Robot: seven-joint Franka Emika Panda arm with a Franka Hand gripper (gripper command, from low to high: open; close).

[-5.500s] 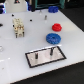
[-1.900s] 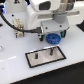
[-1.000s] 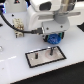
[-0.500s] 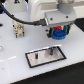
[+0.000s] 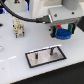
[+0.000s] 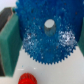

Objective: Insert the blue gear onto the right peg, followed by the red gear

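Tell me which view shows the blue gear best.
The wrist view: the blue gear fills most of the picture, with its teeth and centre hole plain, held at the gripper. The exterior view shows only a small blue patch of it beneath the arm, above the table.

Gear (image 5: 63, 34) held up between the fingers of the gripper (image 5: 63, 35), above the table (image 5: 15, 55) and off it. Baseplate (image 5: 46, 56) flat on the table at about 7 o'clock from the gear in the exterior view, pin (image 5: 51, 51) upright on it. Small block (image 5: 18, 28) well apart at 9 o'clock. Second gear (image 6: 26, 79) on the table beneath, seen from the wrist.
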